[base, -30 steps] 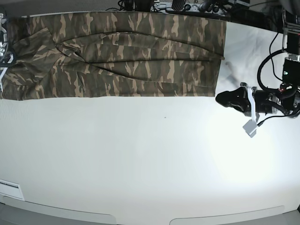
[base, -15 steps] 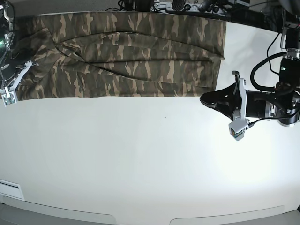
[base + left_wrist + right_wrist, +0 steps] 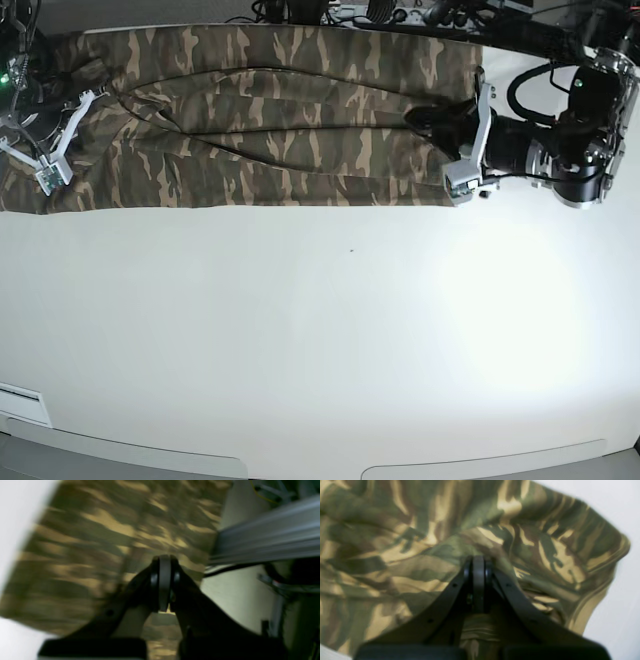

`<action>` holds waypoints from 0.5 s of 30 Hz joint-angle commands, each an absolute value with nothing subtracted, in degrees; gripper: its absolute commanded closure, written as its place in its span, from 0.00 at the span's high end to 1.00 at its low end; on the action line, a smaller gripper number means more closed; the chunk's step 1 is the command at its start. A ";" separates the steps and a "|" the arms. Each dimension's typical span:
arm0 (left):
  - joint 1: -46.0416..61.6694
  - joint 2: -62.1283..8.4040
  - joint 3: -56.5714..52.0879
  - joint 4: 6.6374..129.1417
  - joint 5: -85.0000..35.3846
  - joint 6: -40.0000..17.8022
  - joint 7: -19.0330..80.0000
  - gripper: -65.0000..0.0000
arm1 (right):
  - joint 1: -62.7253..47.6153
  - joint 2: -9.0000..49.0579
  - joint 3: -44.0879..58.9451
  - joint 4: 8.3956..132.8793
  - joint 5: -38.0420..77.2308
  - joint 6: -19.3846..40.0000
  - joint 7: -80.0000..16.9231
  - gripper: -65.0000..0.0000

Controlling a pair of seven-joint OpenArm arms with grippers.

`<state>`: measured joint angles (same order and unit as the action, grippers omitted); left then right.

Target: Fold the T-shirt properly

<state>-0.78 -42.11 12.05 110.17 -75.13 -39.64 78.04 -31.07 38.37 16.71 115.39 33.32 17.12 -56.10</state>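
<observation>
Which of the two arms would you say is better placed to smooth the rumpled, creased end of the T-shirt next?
Probably the right arm: its gripper is over the wrinkled end of the T-shirt, while the left gripper is at the opposite, flatter end.

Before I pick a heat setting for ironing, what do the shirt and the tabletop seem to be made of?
T-shirt: matte woven or knit cloth, probably cotton or a blend, judging by its soft creases; the fibre can't be told.
Tabletop: smooth, white, slightly glossy, perhaps laminate, given the soft bright glare.
</observation>
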 commanded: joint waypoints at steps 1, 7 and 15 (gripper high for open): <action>-0.89 -43.00 12.82 111.02 -74.50 -40.00 78.00 0.00 | -30.92 39.51 17.41 114.02 32.99 16.99 -54.98 0.00; -0.25 -43.03 17.69 110.98 -61.87 -40.00 73.97 0.00 | -28.53 38.63 17.39 103.37 36.86 21.85 -53.56 0.00; 2.02 -43.00 20.95 105.67 -44.36 -40.00 61.91 0.00 | -26.65 35.22 17.39 98.02 39.03 27.29 -54.50 0.00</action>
